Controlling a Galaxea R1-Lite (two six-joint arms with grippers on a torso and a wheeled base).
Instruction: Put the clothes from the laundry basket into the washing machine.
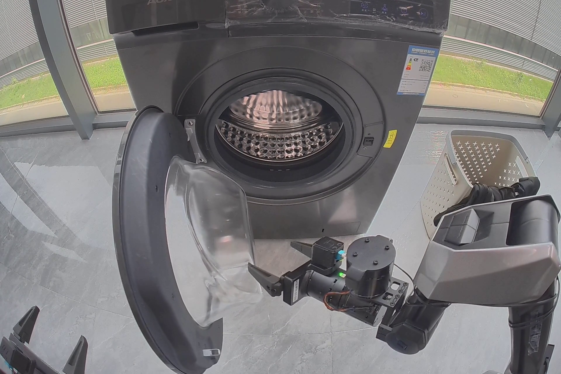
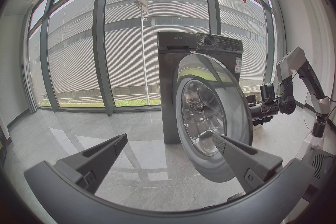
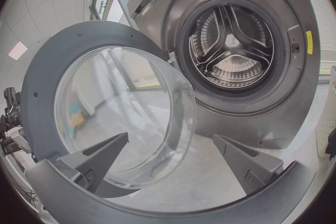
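The grey washing machine (image 1: 274,71) stands with its round door (image 1: 152,229) swung open to the left. Its steel drum (image 1: 274,127) holds nothing I can see. A white laundry basket (image 1: 467,159) sits on the floor to the machine's right, with dark clothes (image 1: 491,193) draped over its near rim. My right gripper (image 1: 276,265) hangs open and holds nothing, low in front of the machine beside the door's glass bowl (image 3: 133,112). It points toward the bowl. My left gripper (image 1: 49,341) is open at the lower left, well away from the door (image 2: 210,112).
The floor is glossy grey tile (image 1: 52,205), with free room left of the open door. Tall windows with grey frames (image 1: 55,42) stand behind the machine. The basket's edge (image 3: 328,119) shows beside the machine's right side.
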